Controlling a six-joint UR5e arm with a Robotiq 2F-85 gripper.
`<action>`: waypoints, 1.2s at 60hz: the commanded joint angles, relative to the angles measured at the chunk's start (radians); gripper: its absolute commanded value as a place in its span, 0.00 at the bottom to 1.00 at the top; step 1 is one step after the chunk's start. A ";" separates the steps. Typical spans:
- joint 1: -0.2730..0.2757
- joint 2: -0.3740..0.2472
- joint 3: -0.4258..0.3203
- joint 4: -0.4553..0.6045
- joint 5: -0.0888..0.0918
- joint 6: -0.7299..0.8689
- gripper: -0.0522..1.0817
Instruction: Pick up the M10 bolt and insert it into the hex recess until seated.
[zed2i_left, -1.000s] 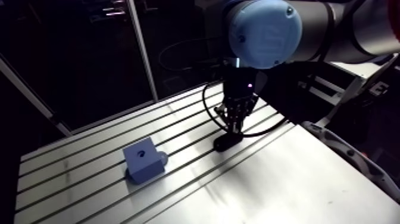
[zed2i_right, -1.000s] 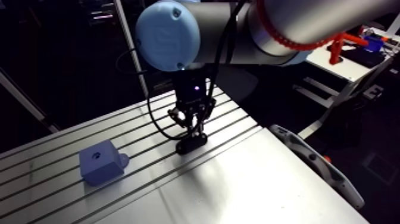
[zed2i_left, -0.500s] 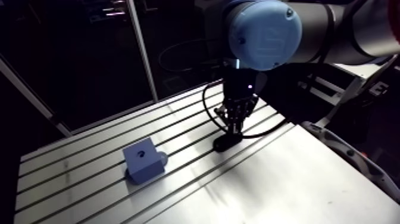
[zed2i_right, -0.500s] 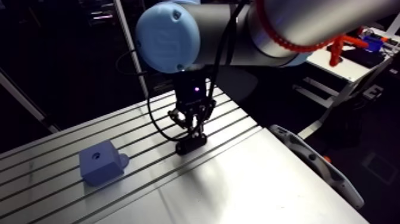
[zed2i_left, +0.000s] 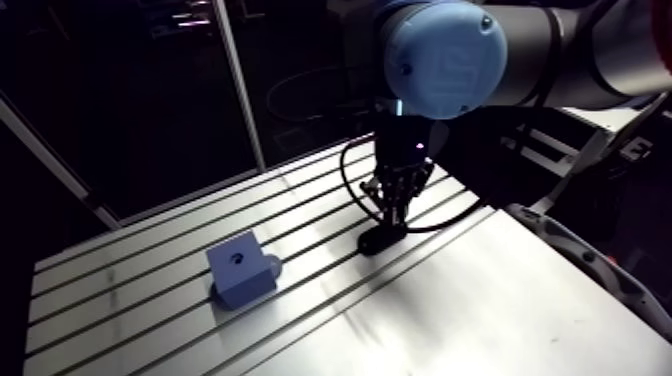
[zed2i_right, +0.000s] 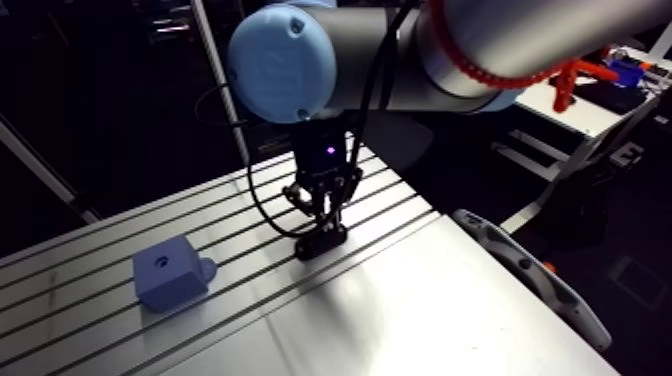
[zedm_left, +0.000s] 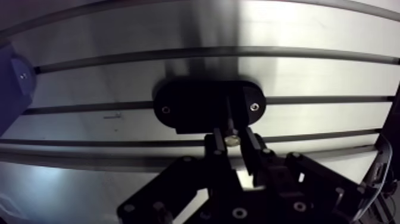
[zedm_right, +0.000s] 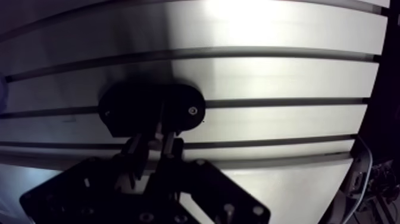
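First, the arm view: the desk (zed2i_left: 120, 300) is a slotted aluminium top, pale and glossy. Its dark grooves run in parallel from the near left corner to the far right. The near part, on the arm's side, is a smooth plate without grooves. A blue block (zed2i_left: 240, 268) stands on the grooved part, well apart from the arm, with a small round hole in its upper face. The hand (zed2i_left: 398, 205) hangs straight down from the wrist, just above a black oval plate (zed2i_left: 380, 240) that lies flat on the desk. From this view the hand is too small and dark to tell how its jaws stand.

Next, the wrist view: the black oval plate (zedm_left: 190, 107) lies just ahead of the hand, its length along the grooves, and it spans one of them. A small bright screw (zedm_left: 165, 109) sits near each of its rounded ends. The two fingertips (zedm_left: 213, 146) stand narrow, pressed on the M10 bolt (zedm_left: 232, 140), whose brass-bright near end shows between them. A thin dark line runs from that end out over the plate, so the bolt's long axis follows the hand's own axis, roughly upright to the desk, with its far end pointing down at the plate. Whether that end touches the plate cannot be told. A corner of the blue block (zedm_left: 12, 83) shows far off to one side.
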 joint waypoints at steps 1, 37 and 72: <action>0.000 -0.003 -0.001 0.000 0.000 0.000 0.68; 0.004 -0.082 -0.064 0.057 0.013 -0.002 0.72; 0.155 -0.120 -0.285 0.373 0.014 0.019 0.87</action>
